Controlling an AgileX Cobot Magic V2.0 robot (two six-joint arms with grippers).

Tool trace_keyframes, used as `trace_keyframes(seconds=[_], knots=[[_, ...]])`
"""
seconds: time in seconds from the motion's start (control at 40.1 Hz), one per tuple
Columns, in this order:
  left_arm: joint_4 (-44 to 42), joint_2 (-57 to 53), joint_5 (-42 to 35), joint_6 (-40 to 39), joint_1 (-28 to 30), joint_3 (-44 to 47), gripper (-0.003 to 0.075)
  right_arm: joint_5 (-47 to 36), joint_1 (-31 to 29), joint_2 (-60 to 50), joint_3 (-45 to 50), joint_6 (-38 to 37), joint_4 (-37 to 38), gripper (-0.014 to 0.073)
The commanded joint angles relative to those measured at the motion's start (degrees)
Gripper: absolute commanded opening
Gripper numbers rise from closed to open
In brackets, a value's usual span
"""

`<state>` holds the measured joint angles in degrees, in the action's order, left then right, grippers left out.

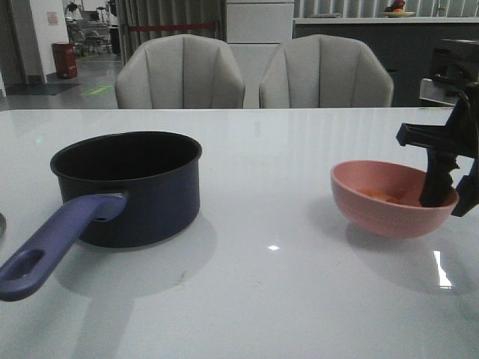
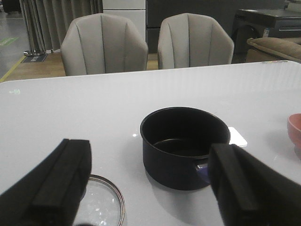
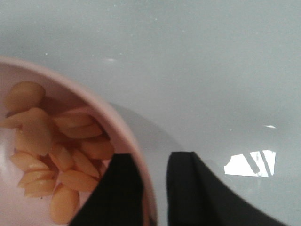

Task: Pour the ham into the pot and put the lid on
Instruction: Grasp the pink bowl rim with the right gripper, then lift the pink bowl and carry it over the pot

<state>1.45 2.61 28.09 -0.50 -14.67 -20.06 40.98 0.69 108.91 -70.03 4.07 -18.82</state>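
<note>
The ham (image 3: pixel 51 141) is a pile of orange-pink slices inside the pink bowl (image 1: pixel 389 213), which stands on the white table at the right. My right gripper (image 1: pixel 451 200) straddles the bowl's near-right rim (image 3: pixel 122 123): one finger is inside against the wall, and the other is outside with a small gap, so it is open. The ham also shows in the front view (image 1: pixel 382 196). The navy pot (image 1: pixel 127 187) stands at the left, empty, with its purple-blue handle (image 1: pixel 52 247) pointing toward me. My left gripper (image 2: pixel 149 146) hangs wide open and empty. The glass lid (image 2: pixel 101 202) lies on the table beside the pot (image 2: pixel 183 141).
Two grey chairs (image 1: pixel 179 75) stand behind the table's far edge. A window reflection (image 2: pixel 237 136) shows on the glossy tabletop beside the pot. Bare tabletop lies between the pot and the bowl.
</note>
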Motion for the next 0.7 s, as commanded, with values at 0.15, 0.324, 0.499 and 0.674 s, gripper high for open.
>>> trace_keyframes(seconds=[0.15,0.324,0.499,0.674], knots=[[0.1,0.8,-4.1,-0.5,-0.4,-1.5,0.0552,-2.5,-0.1,-1.7,-1.8,0.8,-0.9,0.0146],[0.1,0.8,-4.1,-0.5,-0.4,-1.5,0.0552,-0.7,-0.1,-2.3,-2.0,0.8,-1.9,0.0146],[0.1,0.8,-4.1,-0.5,-0.4,-1.5,0.0552,2.2,3.7,-5.7,-6.1,4.1,-1.0,0.0146],[0.1,0.8,-4.1,-0.5,-0.4,-1.5,0.0552,5.5,10.8,-7.8,-14.8,4.2,-0.1,0.0146]])
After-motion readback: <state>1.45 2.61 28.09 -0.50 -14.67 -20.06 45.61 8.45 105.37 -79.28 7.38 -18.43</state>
